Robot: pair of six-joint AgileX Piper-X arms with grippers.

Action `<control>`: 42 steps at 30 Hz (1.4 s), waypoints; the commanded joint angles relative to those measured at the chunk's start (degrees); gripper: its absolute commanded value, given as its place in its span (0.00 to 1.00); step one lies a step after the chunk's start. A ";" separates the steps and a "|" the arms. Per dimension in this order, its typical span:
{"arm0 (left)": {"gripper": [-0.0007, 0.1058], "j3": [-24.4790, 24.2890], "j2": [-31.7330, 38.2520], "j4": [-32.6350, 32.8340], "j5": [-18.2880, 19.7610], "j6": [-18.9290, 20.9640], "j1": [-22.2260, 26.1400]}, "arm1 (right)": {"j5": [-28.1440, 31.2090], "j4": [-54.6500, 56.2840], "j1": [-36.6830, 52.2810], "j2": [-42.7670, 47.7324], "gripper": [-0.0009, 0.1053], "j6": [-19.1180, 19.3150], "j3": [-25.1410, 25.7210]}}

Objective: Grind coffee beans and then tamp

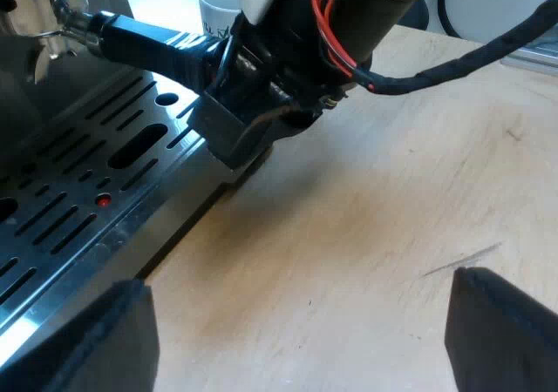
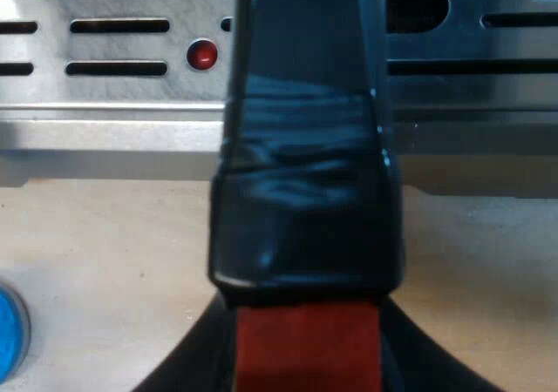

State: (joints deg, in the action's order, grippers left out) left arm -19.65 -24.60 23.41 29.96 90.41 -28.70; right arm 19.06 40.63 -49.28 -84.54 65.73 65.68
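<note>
In the left wrist view, my left gripper (image 1: 296, 344) hangs over the bare wooden tabletop (image 1: 375, 218), just beside the edge of the coffee machine's (image 1: 35, 52) slotted drip tray (image 1: 78, 209). Its fingers (image 1: 87, 340) are spread wide with nothing between them. Farther off, the right gripper (image 1: 231, 113) is at the dark handle (image 1: 144, 39) of the holder (image 1: 74, 24), which is locked into the machine's front. A white mug (image 1: 216, 4) stands beyond.

In the right wrist view, the right gripper (image 2: 305, 361) pinches the handle (image 2: 305, 192) at its red end (image 2: 305, 348), above the tray's (image 2: 261, 122) edge. A blue tamper (image 2: 9, 335) sits on the tabletop (image 2: 105, 253) nearby.
</note>
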 commanded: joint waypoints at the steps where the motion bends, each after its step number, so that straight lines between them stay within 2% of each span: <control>1: 0.66 -0.21 0.37 -1.08 0.61 -0.18 -0.25 | -1.21 -0.94 -0.03 0.19 0.01 1.59 0.52; 19: 0.66 -0.21 0.37 -1.08 0.61 -0.18 -0.25 | -0.82 -1.40 -0.57 0.55 0.01 1.56 0.52; 25: 0.66 -0.21 0.37 -1.08 0.61 -0.18 -0.25 | 4.50 -1.40 -2.71 1.17 0.01 -1.59 0.52; 28: 0.66 -0.21 0.37 -1.08 0.61 -0.18 -0.25 | 4.51 -1.40 -3.22 1.26 0.01 -1.95 0.52; 32: 0.66 -0.21 0.37 -1.08 0.61 -0.18 -0.25 | 5.27 -0.89 -3.58 1.42 0.01 -4.44 0.52; 42: 0.66 -0.21 0.37 -1.08 0.61 -0.18 -0.25 | 10.84 0.37 -6.43 2.01 0.01 -5.89 0.13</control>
State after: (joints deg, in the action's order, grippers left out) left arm -19.65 -24.60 23.41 29.96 90.41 -28.70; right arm 29.51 40.51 -54.65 -83.92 59.15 65.68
